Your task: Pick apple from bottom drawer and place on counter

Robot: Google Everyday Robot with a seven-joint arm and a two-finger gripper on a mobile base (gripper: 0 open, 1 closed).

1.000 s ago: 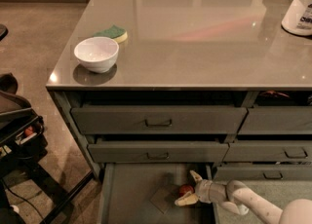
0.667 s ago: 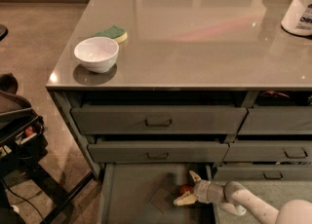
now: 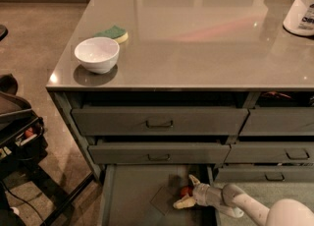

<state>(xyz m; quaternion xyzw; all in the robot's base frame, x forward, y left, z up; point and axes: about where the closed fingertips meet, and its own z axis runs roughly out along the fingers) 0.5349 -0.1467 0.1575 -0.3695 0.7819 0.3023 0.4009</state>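
Observation:
The bottom drawer (image 3: 132, 190) is pulled open at the bottom of the view, its dark base showing a diamond-turned patch (image 3: 163, 199). The apple (image 3: 186, 191) is a small red-orange shape inside the drawer near its right side, mostly hidden. My gripper (image 3: 185, 191) reaches into the drawer from the right, its two pale fingers (image 3: 182, 202) spread on either side of the apple. The counter (image 3: 196, 28) is the glossy grey slab above.
A white bowl (image 3: 96, 54) and a green-yellow sponge (image 3: 114, 33) sit on the counter's left part. A white container (image 3: 300, 11) stands at its right edge. Upper drawers (image 3: 159, 121) are partly pulled out above the gripper. A dark cart (image 3: 19, 136) stands at the left.
The gripper has stayed in nearly the same place inside the bottom drawer around the apple. Nothing else has moved.

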